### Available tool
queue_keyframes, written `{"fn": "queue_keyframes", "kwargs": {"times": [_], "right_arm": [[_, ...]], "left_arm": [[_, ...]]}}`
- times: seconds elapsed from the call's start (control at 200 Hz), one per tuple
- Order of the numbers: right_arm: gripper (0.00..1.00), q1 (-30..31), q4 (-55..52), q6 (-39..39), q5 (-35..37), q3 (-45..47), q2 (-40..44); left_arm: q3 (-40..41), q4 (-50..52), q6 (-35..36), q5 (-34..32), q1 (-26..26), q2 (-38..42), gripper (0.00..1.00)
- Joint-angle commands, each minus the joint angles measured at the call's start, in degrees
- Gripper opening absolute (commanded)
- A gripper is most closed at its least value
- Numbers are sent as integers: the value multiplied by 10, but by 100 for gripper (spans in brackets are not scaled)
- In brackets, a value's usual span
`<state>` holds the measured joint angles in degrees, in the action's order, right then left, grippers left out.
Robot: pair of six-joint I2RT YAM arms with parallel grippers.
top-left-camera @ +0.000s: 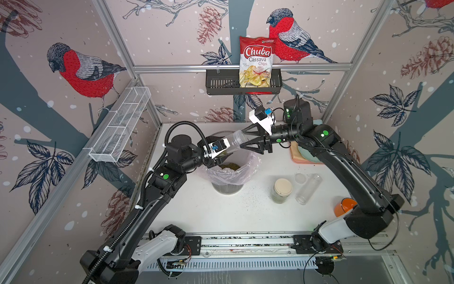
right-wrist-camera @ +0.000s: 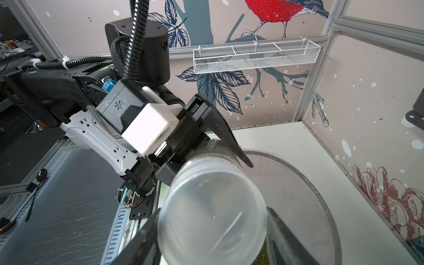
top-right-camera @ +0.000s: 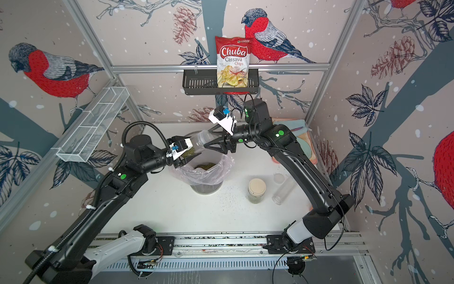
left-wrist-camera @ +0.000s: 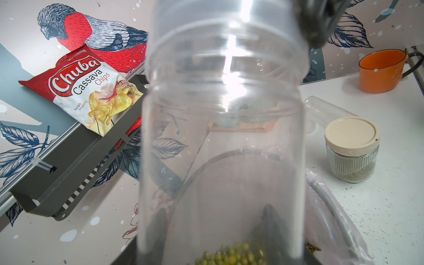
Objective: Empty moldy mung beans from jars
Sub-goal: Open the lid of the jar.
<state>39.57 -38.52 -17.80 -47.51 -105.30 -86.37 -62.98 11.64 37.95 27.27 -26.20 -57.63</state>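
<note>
**Operator:** What do your jaws have?

**Arm:** The jaws of my left gripper [top-left-camera: 224, 155] are clenched around one end of the clear jar [top-left-camera: 233, 141]. The jaws of my right gripper [top-left-camera: 241, 139] grasp the same jar at its other end, with one finger on each side of it.

**Operator:** How does the jar sit?

**Arm:** It is tilted and slung between both arms, directly above the bin [top-left-camera: 227, 189]. The mung beans [top-right-camera: 189, 152] inside it are heaped at the end my left jaws hold. The rest of the jar's wall is see-through.

**Operator:** And underneath?

**Arm:** The bin's pink liner [top-left-camera: 250, 169] folds out over the rim. More mung beans [top-left-camera: 232, 166] lie in a mound inside it.

**Operator:** Where are the other jars?

**Arm:** They are on the desk [top-left-camera: 196, 209], toward my right side and well apart from the bin. The lidded jar [top-left-camera: 282, 190] stands upright with its cream lid on and a thin layer of beans at the bottom. Just beside it the tall tube [top-left-camera: 308, 188] lies on its side. A clear round lid [top-left-camera: 300, 177] lies flat near the tube's far end. Loose grains speckle the desk between the bin and these jars.

**Operator:** And further out?

**Arm:** An orange mug [top-left-camera: 344, 206] stands by my right arm, partly hidden behind it. On the back wall a chips bag [top-left-camera: 256, 61] leans in a black basket [top-left-camera: 216, 84]. A white mesh shelf [top-left-camera: 120, 125] hangs on the left wall.
</note>
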Motion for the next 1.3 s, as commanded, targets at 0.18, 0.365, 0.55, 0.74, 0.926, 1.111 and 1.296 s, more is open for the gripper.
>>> {"fn": "queue_keyframes", "kwargs": {"times": [0.18,0.365,0.55,0.74,0.926,1.111,1.296], "right_arm": [[52,-11,-5,28,-51,12,20],[51,-18,12,47,-38,15,22],[51,-27,28,61,-37,17,24],[51,-32,34,67,-35,20,24],[52,-39,58,87,-25,36,33],[51,-45,76,103,-20,46,42],[51,-54,88,119,0,57,57]], "left_arm": [[-1,-50,-15,-40,1,2,0],[-2,-50,-15,-40,0,3,0],[-1,-51,-14,-39,1,3,0],[1,-52,-14,-45,1,6,0],[11,-60,-17,-51,-3,13,0],[11,-64,-13,-58,-3,12,0],[15,-67,-15,-59,-3,14,0]]}}
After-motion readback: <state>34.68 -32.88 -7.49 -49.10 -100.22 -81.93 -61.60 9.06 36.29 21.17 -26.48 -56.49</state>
